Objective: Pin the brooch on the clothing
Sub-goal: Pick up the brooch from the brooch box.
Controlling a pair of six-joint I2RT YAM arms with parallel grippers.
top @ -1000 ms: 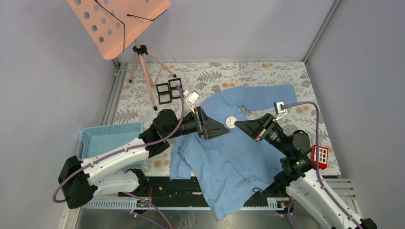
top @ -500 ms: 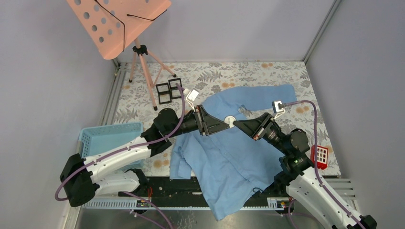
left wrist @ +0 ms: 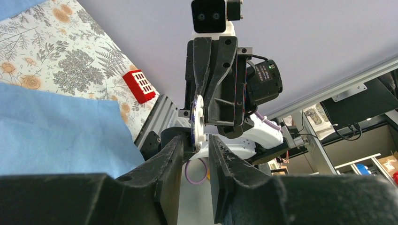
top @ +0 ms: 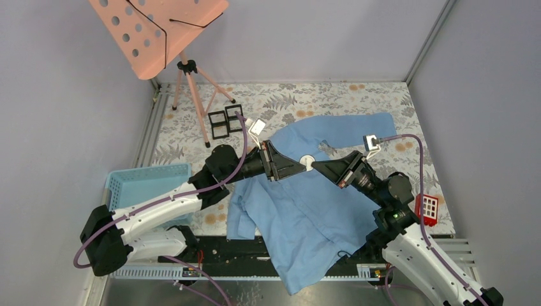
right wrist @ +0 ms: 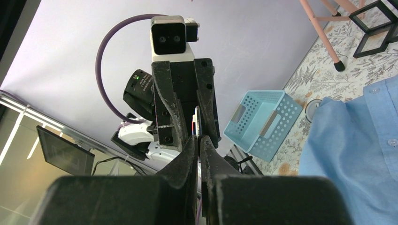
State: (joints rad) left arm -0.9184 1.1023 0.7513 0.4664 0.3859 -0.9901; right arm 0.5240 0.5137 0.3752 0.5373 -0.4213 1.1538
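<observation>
The brooch [top: 307,161], a small white disc, hangs in the air over the chest of the clothing [top: 306,217], a light blue shirt spread on the floral cloth. My two grippers meet at it, tip to tip. The right gripper [top: 314,164] is shut on its edge, which shows as a thin sliver [right wrist: 195,123] between the closed fingers [right wrist: 199,138]. From the opposite side, my left gripper [top: 301,166] has its jaws drawn in on the brooch [left wrist: 198,115], one on the disc's face and the other on its white back piece [left wrist: 196,139].
A light blue plastic basket [top: 143,182] sits at the left by the left arm. A pink music stand [top: 159,32] and black square frames [top: 224,122] stand at the back left. A red grid block [top: 426,209] lies at the right edge.
My left gripper stayed at the brooch and narrowed its jaws from wide to close around it. The right gripper kept hold and barely shifted.
</observation>
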